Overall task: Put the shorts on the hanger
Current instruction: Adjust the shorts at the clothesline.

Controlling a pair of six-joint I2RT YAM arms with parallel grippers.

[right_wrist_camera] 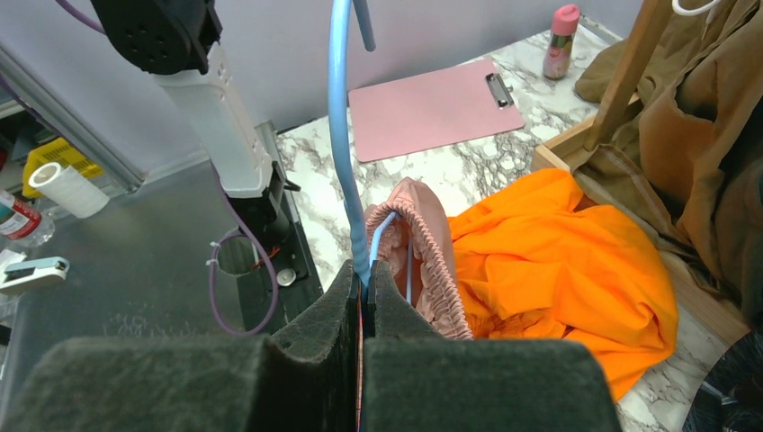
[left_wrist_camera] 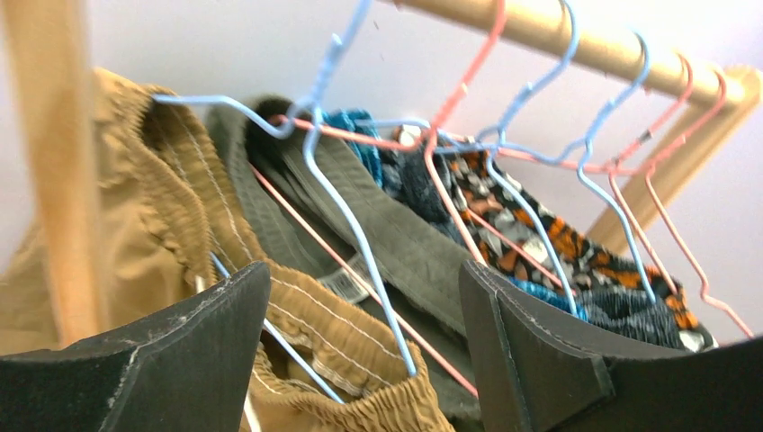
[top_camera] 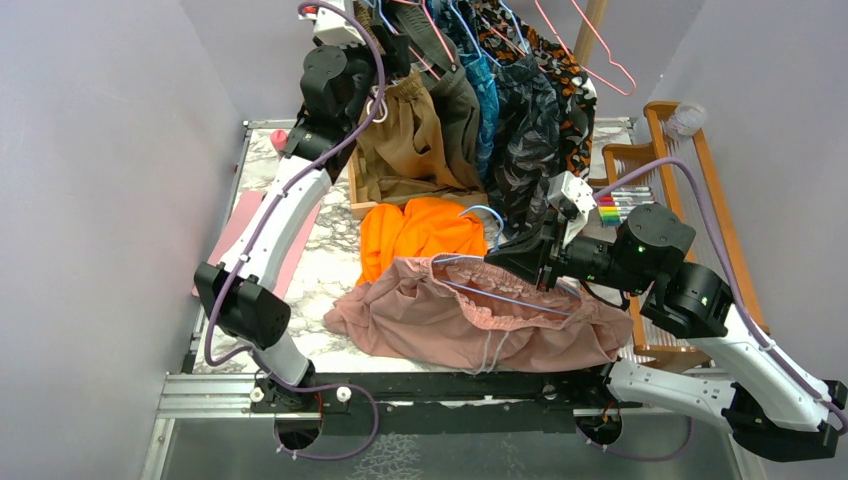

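A marble-patterned table fills the middle of the overhead view. At its far edge a wooden rail carries a row of hung clothes, with the brown shorts at the left end. The dusty pink shorts hang in the air from the held hanger, above the table's near edge, between the two arm bases, with the gathered waistband facing up and gaping. Just behind them lies a heap of bright orange shorts. The right gripper is held high above the table at the pink shorts' waistband, its pads pressed together on the thin light blue hanger. The hanger's wire rises from the pinch in the wrist view, and another part of it dips inside the waistband. From above, its straight bar lies across the waistband opening. The left gripper is raised to the rail at the brown-shorts end with its fingers spread wide and nothing held between them. Hanger wires and waistbands show beyond the gap. A pink clipboard lies flat on the table's left side, and a small pink bottle stands near the far left corner.
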